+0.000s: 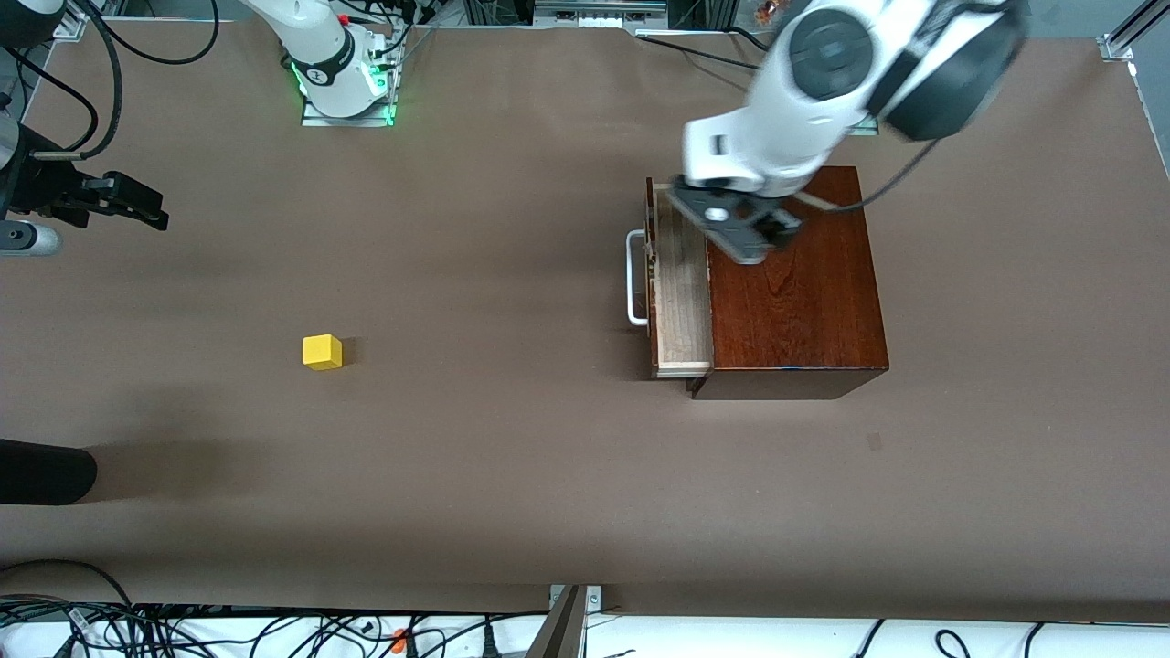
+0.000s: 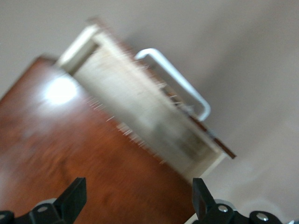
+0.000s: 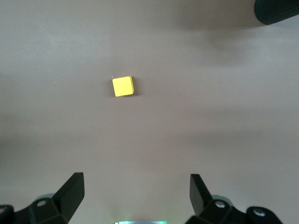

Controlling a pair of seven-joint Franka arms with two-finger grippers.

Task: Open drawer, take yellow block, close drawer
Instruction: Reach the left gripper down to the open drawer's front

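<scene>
The drawer [image 1: 681, 292] of the dark reddish-brown wooden box [image 1: 795, 292] stands partly pulled out, its white handle [image 1: 632, 279] toward the right arm's end; the pale inside that shows looks empty. My left gripper [image 1: 740, 228] hovers over the box top beside the drawer, open and empty. The left wrist view shows the drawer [image 2: 140, 107], handle [image 2: 177, 81] and box top [image 2: 70, 154] under that gripper [image 2: 138, 186]. The yellow block [image 1: 323, 352] sits on the bare table, away from the box. My right gripper [image 1: 151, 208] is open and empty at the right arm's end; its wrist view [image 3: 136, 182] shows the block [image 3: 123, 86].
A black rounded object [image 1: 46, 471] reaches in at the right arm's end, nearer the front camera than the block, and also shows in the right wrist view [image 3: 278, 11]. Cables [image 1: 183, 631] run along the table's near edge. The right arm's base [image 1: 343, 73] stands at the back.
</scene>
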